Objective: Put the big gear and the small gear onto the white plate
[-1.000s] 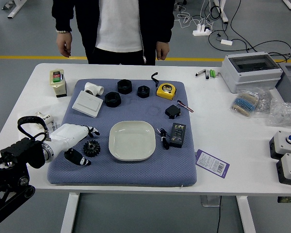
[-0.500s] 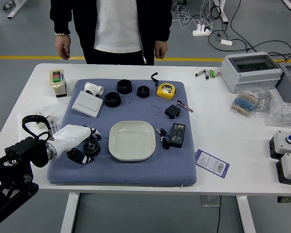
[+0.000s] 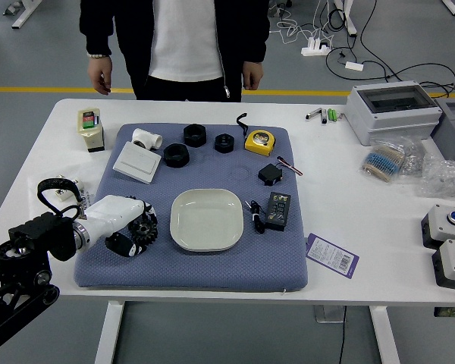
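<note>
While the robot hand (image 3: pixel 115 218) is clamped on one black gear (image 3: pixel 145 230), the white plate (image 3: pixel 206 220) just beside it bears neither gear — both placements remain outstanding.

The white plate (image 3: pixel 206 220) is shallow, with rounded corners and a raised rim, and lies flat and upright on the blue-grey mat (image 3: pixel 205 274). Just to its left is a black gear (image 3: pixel 144 228), round, with short teeth along its edge. It sits between the fingers of the left robot hand (image 3: pixel 111 217), which partly cover it; whether it is the big or the small one is unclear.
</note>
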You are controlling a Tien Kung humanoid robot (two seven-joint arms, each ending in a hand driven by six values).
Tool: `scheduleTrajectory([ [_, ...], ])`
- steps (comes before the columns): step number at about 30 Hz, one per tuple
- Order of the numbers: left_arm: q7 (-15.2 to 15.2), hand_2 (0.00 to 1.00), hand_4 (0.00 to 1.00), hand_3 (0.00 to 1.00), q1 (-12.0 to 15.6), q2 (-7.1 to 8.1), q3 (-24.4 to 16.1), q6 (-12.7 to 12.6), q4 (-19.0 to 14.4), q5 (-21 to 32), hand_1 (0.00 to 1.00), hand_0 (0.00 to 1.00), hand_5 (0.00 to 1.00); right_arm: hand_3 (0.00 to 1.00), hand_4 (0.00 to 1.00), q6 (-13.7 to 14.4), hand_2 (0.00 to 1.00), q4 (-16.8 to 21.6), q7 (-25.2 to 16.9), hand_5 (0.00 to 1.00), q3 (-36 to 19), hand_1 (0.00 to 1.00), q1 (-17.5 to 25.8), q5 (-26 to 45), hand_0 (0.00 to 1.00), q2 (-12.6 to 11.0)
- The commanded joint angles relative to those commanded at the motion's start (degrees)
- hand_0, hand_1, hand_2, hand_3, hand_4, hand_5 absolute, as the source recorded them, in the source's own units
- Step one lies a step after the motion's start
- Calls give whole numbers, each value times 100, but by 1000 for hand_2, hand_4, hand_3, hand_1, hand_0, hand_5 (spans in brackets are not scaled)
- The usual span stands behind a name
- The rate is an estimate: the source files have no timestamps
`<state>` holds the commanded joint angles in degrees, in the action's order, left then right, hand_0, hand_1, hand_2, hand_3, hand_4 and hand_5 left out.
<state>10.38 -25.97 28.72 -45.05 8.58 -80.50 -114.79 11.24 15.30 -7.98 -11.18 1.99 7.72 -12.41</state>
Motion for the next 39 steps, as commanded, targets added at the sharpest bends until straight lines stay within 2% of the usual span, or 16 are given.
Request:
scheduleTrajectory([
  [2,24,424,2,492,1,28,-47,30,-98,14,375,337,2,571,779,4,742,-2,0,734,10,647,1,3,639,0],
  [3,52,384,2,443,-1,52,-88,62,-202,28,343,315,2,570,779,6,742,-3,1,735,19,646,1,4,639,-1],
  [12,197,378,2,445,-56,177,-324,202,-608,224,328,309,2,569,780,15,740,-5,-1,734,37,645,0,15,639,-4],
  [39,455,372,2,464,-523,521,-480,738,-799,518,331,316,2,566,776,25,738,-8,-3,728,95,641,-7,55,637,-12],
])
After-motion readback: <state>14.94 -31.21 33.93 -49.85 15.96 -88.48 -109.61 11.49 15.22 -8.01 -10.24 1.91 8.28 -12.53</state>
